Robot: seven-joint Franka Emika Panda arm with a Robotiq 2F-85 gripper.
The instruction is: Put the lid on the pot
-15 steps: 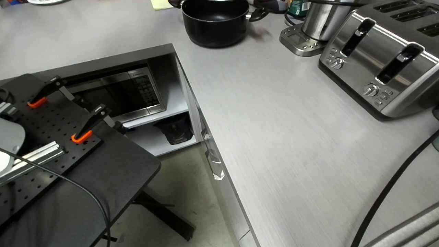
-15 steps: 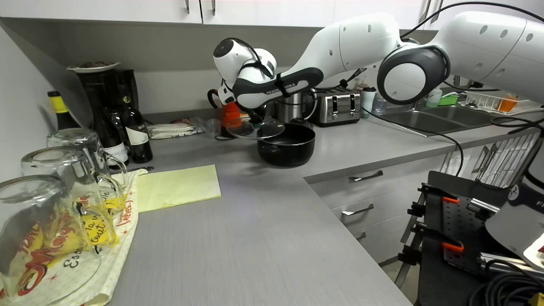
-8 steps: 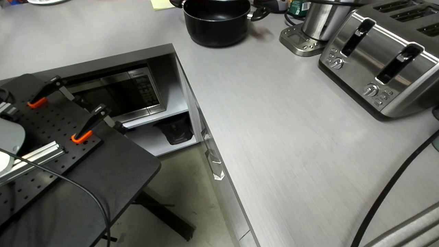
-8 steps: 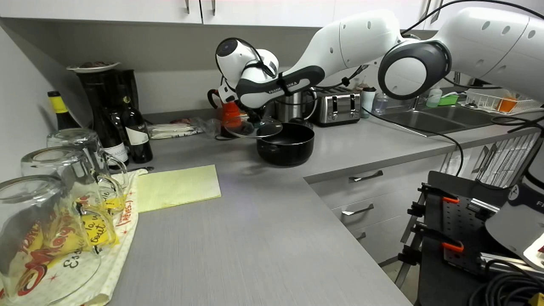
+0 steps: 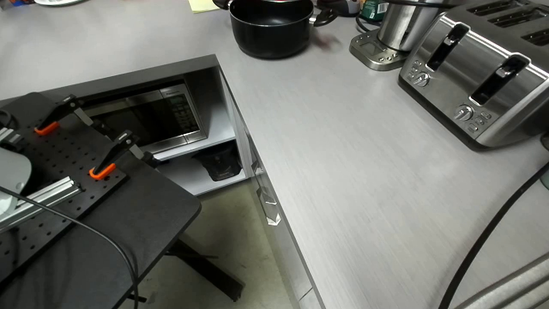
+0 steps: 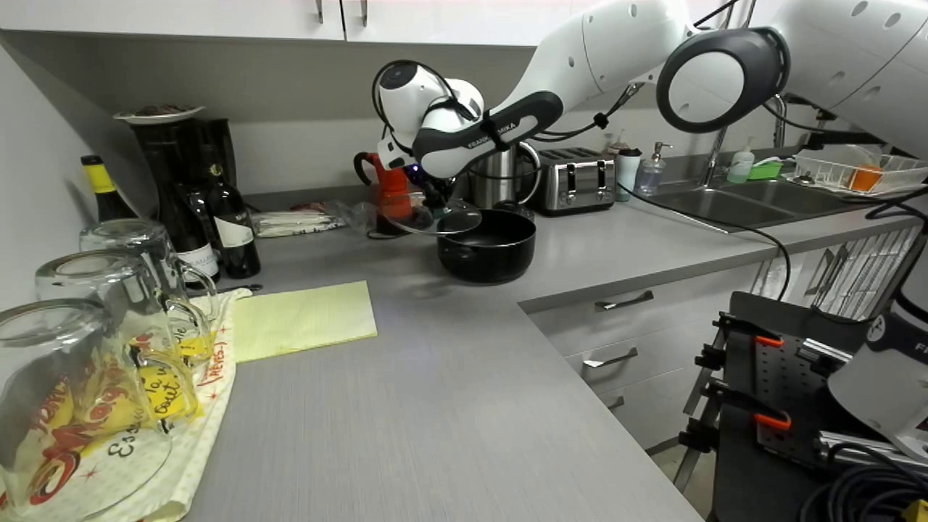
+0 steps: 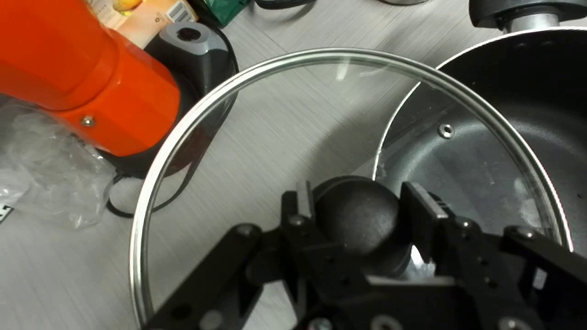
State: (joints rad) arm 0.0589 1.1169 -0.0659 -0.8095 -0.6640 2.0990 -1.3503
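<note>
The black pot (image 5: 272,40) stands upright on the counter; it also shows in an exterior view (image 6: 487,262) and at the right of the wrist view (image 7: 555,96). The clear glass lid (image 6: 455,223) is held off the counter beside the pot, its right part overlapping the pot's opening. In the wrist view the lid's glass (image 7: 284,128) crosses the pot's near rim. I cannot tell whether lid and rim touch. My gripper (image 7: 360,199) is shut on the lid's dark round knob (image 7: 353,215). The gripper (image 6: 437,197) shows small and dark above the lid.
A red-orange coffee pot (image 7: 114,91) stands close to the lid's left, with a clear plastic bag (image 7: 55,169) beside it. A steel kettle (image 6: 493,185) and toaster (image 6: 578,185) stand behind the pot. Glass mugs (image 6: 116,326) and a yellow cloth (image 6: 304,319) lie at the left.
The arm's links and wrist have shifted up and to the right in an exterior view, while the lid stays nearly in place. The pot and lid shifted very slightly between the earlier frames.
</note>
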